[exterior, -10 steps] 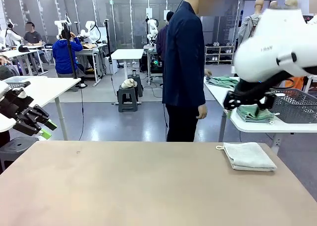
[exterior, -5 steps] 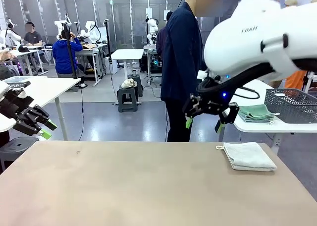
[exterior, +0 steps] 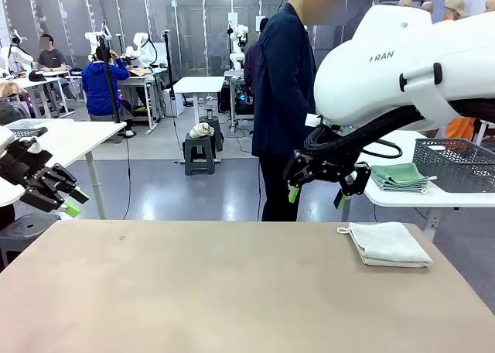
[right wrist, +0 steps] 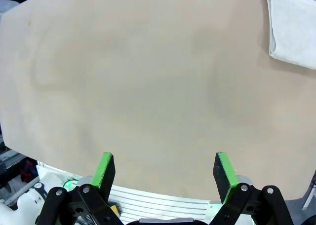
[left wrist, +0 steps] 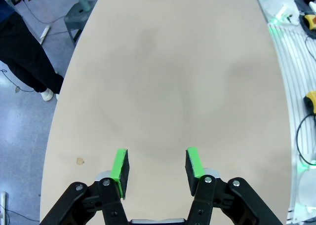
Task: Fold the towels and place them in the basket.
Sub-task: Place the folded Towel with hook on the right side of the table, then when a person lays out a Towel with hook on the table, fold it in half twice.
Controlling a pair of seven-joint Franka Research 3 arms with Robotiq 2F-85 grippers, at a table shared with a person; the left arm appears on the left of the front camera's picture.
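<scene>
A pale grey-white towel (exterior: 389, 244) lies folded on the tan table (exterior: 216, 291) at the right, its corner loop pointing left. In the right wrist view the same towel (right wrist: 294, 30) sits at the top right corner. My right gripper (exterior: 317, 197) hangs open above the table's far edge, left of the towel, with nothing between its fingers (right wrist: 165, 173). Off the table's left side, my left gripper (exterior: 76, 201) is raised; its jaws (left wrist: 157, 170) stand apart and hold nothing. A dark grey perforated basket (exterior: 456, 163) stands on the white side table at the right.
A person (exterior: 285, 113) in a dark jacket stands behind the far edge, facing right. Folded green cloths (exterior: 398, 176) lie beside the basket on the side table (exterior: 433, 198). Another white table (exterior: 69, 140) stands at the left.
My right arm has swung in from the right, carrying its open gripper leftward to above the far edge. The left arm and the towel have not moved.
</scene>
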